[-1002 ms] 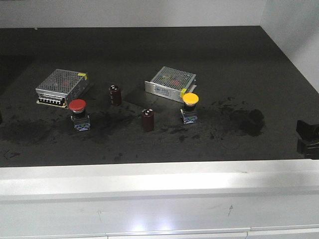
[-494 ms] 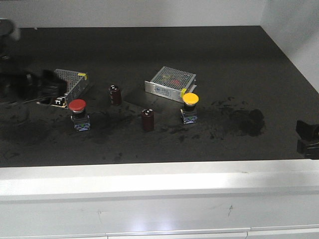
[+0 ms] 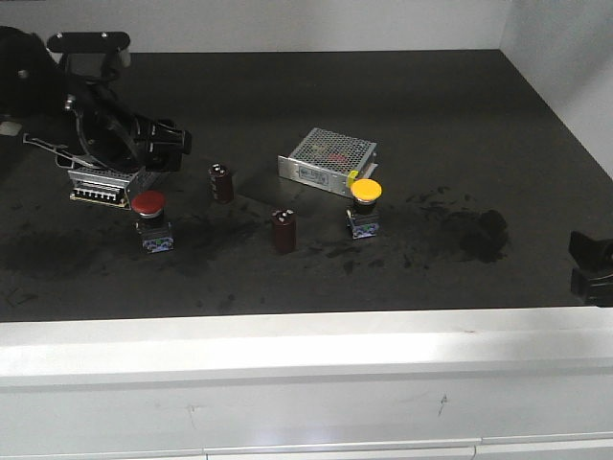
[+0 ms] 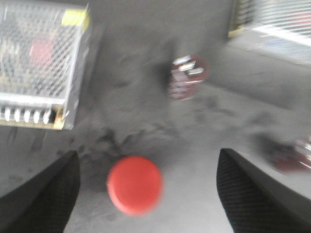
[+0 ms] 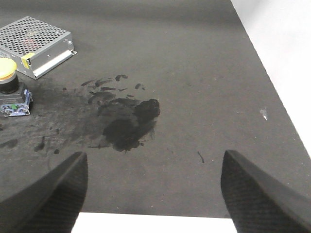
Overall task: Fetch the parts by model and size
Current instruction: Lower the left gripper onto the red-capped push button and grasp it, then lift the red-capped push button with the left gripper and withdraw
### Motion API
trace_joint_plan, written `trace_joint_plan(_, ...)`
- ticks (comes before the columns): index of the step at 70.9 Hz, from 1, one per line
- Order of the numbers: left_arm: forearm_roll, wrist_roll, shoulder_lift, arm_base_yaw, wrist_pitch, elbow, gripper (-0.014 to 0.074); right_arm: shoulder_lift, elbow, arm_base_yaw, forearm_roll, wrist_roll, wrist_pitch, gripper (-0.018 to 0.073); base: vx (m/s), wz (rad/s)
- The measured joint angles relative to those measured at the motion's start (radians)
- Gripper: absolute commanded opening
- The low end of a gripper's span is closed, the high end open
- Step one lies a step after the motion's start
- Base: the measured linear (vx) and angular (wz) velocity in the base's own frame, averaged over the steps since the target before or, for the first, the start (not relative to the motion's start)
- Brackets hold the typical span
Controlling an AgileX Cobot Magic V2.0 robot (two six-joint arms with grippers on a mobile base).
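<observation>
No word, number or brand can be read on anything here. The metal box (image 4: 43,63) ahead of the left fingers (image 4: 46,196) carries a yellow sticker (image 4: 75,18) on its corner, but this view is blurred and no letters show on it. The second metal box (image 5: 36,43), ahead and to the left of the right fingers (image 5: 48,194), has a pale label (image 3: 311,173) on its front wall and a second yellow sticker (image 5: 27,57); any print there is too small to tell.

Left arm (image 3: 96,120) — black, with a black bar on top; tool fingers (image 4: 43,194) black, cross-hatched.
</observation>
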Motion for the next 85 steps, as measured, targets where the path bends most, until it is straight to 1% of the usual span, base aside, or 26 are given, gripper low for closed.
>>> trace_joint_plan(13, 0.013, -0.028, 0.067, 0.0, 0.064, -0.045, 0.0541, 0.0, 0.0, 0.0, 0.0, 0.0, 0.0, 0.0546, 0.0, 0.0)
trace_joint_plan(38, 0.015, -0.034, 0.125, 0.0, 0.091, -0.046, 0.0536, 0.0, 0.0, 0.0, 0.0, 0.0, 0.0, 0.0546, 0.0, 0.0)
trace_joint_plan(46, 0.015, -0.036, 0.142, 0.0, 0.113, -0.046, 0.052, 0.0, 0.0, 0.0, 0.0, 0.0, 0.0, 0.0546, 0.0, 0.0)
trace_joint_plan(50, 0.015, -0.037, 0.149, 0.0, 0.118, -0.046, 0.0498, 0.0, 0.0, 0.0, 0.0, 0.0, 0.0, 0.0546, 0.0, 0.0)
trace_joint_plan(53, 0.015, -0.04, 0.154, 0.0, 0.122, -0.046, 0.0478, 0.0, 0.0, 0.0, 0.0, 0.0, 0.0, 0.0546, 0.0, 0.0)
trace_joint_plan(58, 0.015, -0.05, 0.158, 0.0, 0.127, -0.046, 0.0415, 0.0, 0.0, 0.0, 0.0, 0.0, 0.0, 0.0546, 0.0, 0.0)
trace_joint_plan(62, 0.015, -0.056, 0.158, 0.0, 0.127, -0.046, 0.0344, 0.0, 0.0, 0.0, 0.0, 0.0, 0.0, 0.0546, 0.0, 0.0)
trace_joint_plan(67, 0.015, -0.058, 0.158, 0.0, 0.127, -0.046, 0.0237, 0.0, 0.0, 0.0, 0.0, 0.0, 0.0, 0.0546, 0.0, 0.0)
trace_joint_plan(70, 0.015, -0.058, 0.158, 0.0, 0.127, -0.046, 0.0155, 0.0, 0.0, 0.0, 0.0, 0.0, 0.0, 0.0546, 0.0, 0.0)
trace_joint_plan(78, 0.015, -0.058, 0.154, 0.0, 0.127, -0.046, 0.0001, 0.0, 0.0, 0.0, 0.0, 0.0, 0.0, 0.0546, 0.0, 0.0)
trace_joint_plan(79, 0.015, -0.058, 0.153, 0.0, 0.127, -0.046, -0.0009, 0.0, 0.0, 0.0, 0.0, 0.0, 0.0, 0.0546, 0.0, 0.0)
trace_joint_plan(85, 0.015, -0.058, 0.132, -0.005, 0.131, -0.045, -0.0008, 0.0, 0.0, 0.0, 0.0, 0.0, 0.0, 0.0546, 0.0, 0.0)
